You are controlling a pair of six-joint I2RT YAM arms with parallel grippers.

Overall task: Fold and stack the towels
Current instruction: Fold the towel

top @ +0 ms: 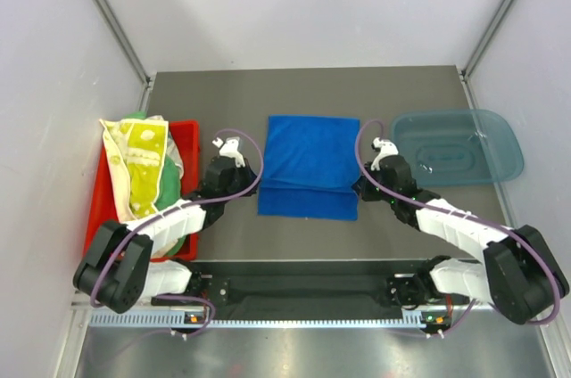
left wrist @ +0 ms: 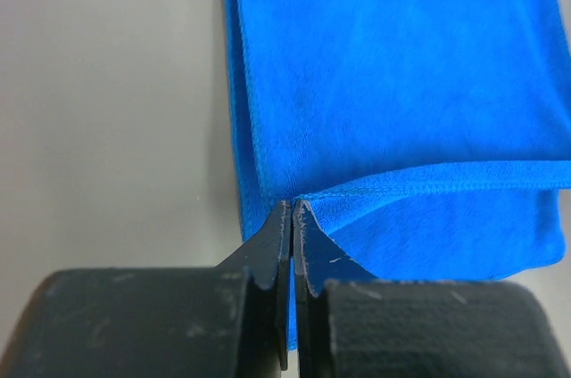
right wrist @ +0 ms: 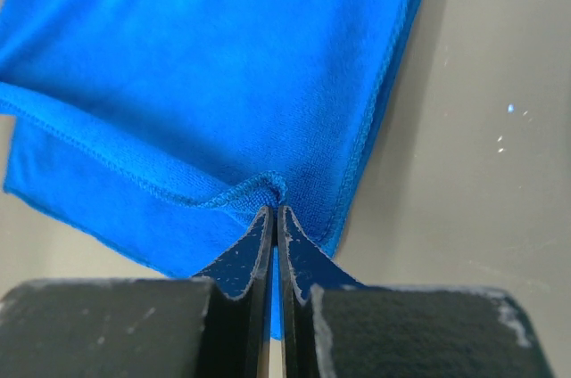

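A royal blue towel (top: pixel 310 166) lies flat mid-table, its top layer folded over so the layer's hem runs across a little short of the near edge. My left gripper (top: pixel 260 185) is shut on that layer's left corner; in the left wrist view the jaw tips (left wrist: pixel 293 209) pinch the hem of the blue towel (left wrist: pixel 401 84). My right gripper (top: pixel 358 189) is shut on the right corner, where the tips (right wrist: pixel 275 210) nip a puckered hem of the towel (right wrist: pixel 205 66). A crocodile-print towel (top: pixel 138 160) and a green towel (top: pixel 165 184) lie in the red tray.
The red tray (top: pixel 96 209) stands at the left of the table, close to my left arm. A translucent blue bin (top: pixel 457 146) stands at the right, just beyond my right arm. White walls enclose the table on three sides.
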